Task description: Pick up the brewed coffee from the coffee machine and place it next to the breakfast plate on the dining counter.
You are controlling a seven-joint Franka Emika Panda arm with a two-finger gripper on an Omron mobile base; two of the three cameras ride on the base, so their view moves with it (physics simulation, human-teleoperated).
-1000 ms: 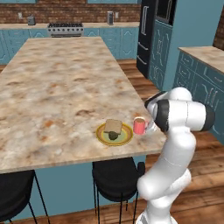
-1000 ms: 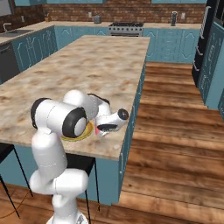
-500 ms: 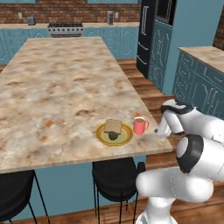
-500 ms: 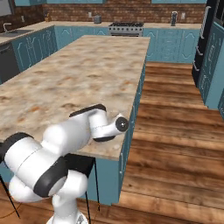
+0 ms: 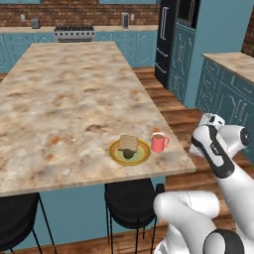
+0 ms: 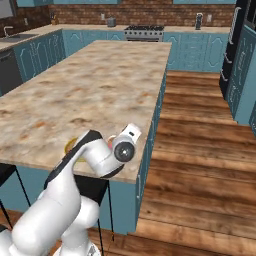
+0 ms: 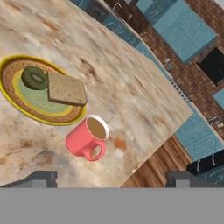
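the long island with its beige-and-rust marbled stone top [image 5: 69, 99] and teal base carries two things, both near the front right corner. one is a small red glossy mug [image 5: 158, 143] with a side handle and light brown coffee up to its pale rim; it stands upright, just beside the right edge of a round yellow-green plate [image 5: 130, 152], a narrow strip of stone between them. on the plate lie one square slice of brown toast [image 7: 66, 89] and one small round dark green morsel [image 7: 34, 77], touching each other.

my gripper [image 7: 110, 179] hangs off the counter's right edge, apart from the mug, with nothing between my fingers [image 7: 41, 179]. the two dark tips stand spread wide, one at each side of my hand camera's bottom edge; their ends are cut off there.

from the right base camera my own white forearm covers the mug and most of the plate [image 6: 70, 145], leaving a yellow sliver. two black round stools [image 5: 130, 201] tuck under the front edge, the left one cut by the frame.
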